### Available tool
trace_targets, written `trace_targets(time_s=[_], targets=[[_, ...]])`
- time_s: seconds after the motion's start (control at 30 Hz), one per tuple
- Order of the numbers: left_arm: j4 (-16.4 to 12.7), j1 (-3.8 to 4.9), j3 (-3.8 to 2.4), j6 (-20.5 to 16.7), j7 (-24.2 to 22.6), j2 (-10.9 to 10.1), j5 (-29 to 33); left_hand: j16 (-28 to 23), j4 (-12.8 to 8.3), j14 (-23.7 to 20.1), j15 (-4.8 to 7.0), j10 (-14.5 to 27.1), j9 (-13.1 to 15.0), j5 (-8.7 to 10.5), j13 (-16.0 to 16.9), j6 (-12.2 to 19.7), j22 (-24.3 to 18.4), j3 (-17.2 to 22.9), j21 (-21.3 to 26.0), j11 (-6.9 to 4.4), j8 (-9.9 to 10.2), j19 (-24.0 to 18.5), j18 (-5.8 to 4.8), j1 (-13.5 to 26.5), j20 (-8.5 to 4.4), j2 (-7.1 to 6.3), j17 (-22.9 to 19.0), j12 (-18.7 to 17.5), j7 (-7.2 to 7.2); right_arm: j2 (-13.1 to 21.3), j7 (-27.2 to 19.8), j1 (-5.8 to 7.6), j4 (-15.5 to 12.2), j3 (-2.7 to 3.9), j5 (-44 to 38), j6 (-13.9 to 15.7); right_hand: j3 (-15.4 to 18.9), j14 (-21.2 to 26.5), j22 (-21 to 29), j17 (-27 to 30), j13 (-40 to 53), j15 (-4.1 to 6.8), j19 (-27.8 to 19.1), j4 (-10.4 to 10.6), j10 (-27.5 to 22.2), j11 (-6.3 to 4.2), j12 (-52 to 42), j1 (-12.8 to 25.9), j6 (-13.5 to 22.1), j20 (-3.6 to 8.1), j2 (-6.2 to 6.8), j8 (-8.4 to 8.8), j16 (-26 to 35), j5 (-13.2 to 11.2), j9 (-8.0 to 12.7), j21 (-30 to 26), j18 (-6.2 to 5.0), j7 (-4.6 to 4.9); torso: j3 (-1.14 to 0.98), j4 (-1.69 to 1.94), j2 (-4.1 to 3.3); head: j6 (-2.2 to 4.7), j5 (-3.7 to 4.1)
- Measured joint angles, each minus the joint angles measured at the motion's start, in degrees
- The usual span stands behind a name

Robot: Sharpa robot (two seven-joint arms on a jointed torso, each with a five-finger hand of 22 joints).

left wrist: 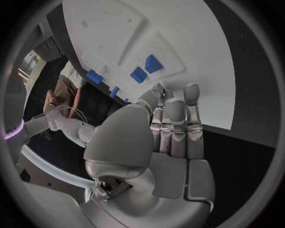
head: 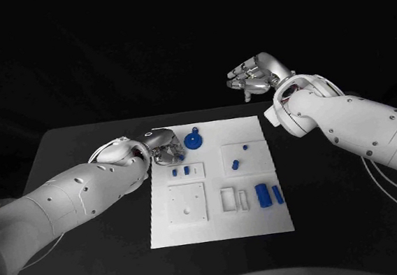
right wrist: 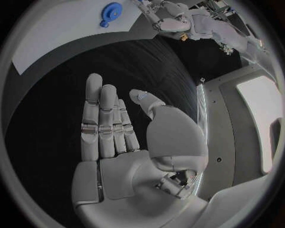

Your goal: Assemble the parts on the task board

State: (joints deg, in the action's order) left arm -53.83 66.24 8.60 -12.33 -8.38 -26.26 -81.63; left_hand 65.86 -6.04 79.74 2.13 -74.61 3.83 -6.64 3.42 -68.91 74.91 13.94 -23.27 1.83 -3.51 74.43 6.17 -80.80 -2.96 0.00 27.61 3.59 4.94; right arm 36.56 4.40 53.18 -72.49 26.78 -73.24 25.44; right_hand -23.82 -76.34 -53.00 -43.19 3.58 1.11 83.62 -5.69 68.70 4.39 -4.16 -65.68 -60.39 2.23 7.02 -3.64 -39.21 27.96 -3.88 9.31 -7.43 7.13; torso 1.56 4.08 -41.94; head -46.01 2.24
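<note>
The white task board [head: 223, 225] lies mid-desk with small blue parts [head: 263, 195] on it. The left robot hand [head: 162, 147] hovers at its far left corner, fingers most likely closed on something. The right robot hand [head: 253, 76] hangs beyond the desk's [head: 96, 267] far edge, open-fingered, empty.

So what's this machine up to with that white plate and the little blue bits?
It is putting small blue parts together on the white task board. The left hand is at the board's far left corner, next to a round blue part, and seems to hold something. The right hand is raised beyond the board, fingers extended and empty. Other blue parts lie across the board.
</note>
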Motion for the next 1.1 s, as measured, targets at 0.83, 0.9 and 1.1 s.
trace_targets(time_s=[0.83,0.9,1.1], targets=[[-0.1,-0.31,0.26,-0.7,0.2,-0.5,-0.6,0.0,-0.7,-0.2,0.21,0.4,-0.1,0.0,0.0,4.6,0.0,0.6,0.0,0.42,-0.2,-0.2,-0.05,0.9,-0.21,-0.87,0.0,0.0,0.45,0.1,0.1,0.0,0.1,0.0,0.0,0.0,0.0,0.0,0.0,0.0,0.0,0.0,0.0,0.0,0.0,0.0,0.0,0.0,0.0,0.0,0.0,0.0,0.0,0.0,0.0,0.0,0.07,-0.01,0.03,0.03,0.02,-0.08,0.03],[-0.1,-0.31,0.26,-0.7,0.3,-0.5,-0.6,0.0,-0.6,-0.2,0.21,0.4,-0.1,0.0,0.0,4.6,0.0,1.0,0.0,0.42,-0.2,-0.2,-0.05,0.9,-0.21,-1.24,-0.1,0.0,0.48,0.1,0.1,0.0,0.1,0.0,0.0,0.0,0.0,0.0,0.0,0.0,0.0,0.0,0.0,0.0,0.0,0.01,0.0,0.0,0.0,0.0,0.0,0.0,0.0,0.0,0.0,0.0,0.08,-0.02,0.03,0.02,0.02,-0.08,0.03],[-0.1,-0.31,0.26,-0.7,0.4,-0.6,-0.6,0.0,-0.5,-0.2,0.21,0.6,-0.3,0.08,0.0,8.2,0.0,1.4,0.0,0.58,-0.2,-0.2,-0.05,1.2,-0.21,-2.27,-0.1,0.0,0.26,0.2,0.1,0.0,0.1,-0.01,0.0,0.0,0.3,0.0,0.0,0.0,0.0,0.0,0.0,-0.3,-1.1,0.41,0.2,0.0,0.1,0.0,0.0,0.0,0.0,0.0,0.0,-0.2,-0.15,0.12,0.02,0.03,0.02,-0.08,0.02]])
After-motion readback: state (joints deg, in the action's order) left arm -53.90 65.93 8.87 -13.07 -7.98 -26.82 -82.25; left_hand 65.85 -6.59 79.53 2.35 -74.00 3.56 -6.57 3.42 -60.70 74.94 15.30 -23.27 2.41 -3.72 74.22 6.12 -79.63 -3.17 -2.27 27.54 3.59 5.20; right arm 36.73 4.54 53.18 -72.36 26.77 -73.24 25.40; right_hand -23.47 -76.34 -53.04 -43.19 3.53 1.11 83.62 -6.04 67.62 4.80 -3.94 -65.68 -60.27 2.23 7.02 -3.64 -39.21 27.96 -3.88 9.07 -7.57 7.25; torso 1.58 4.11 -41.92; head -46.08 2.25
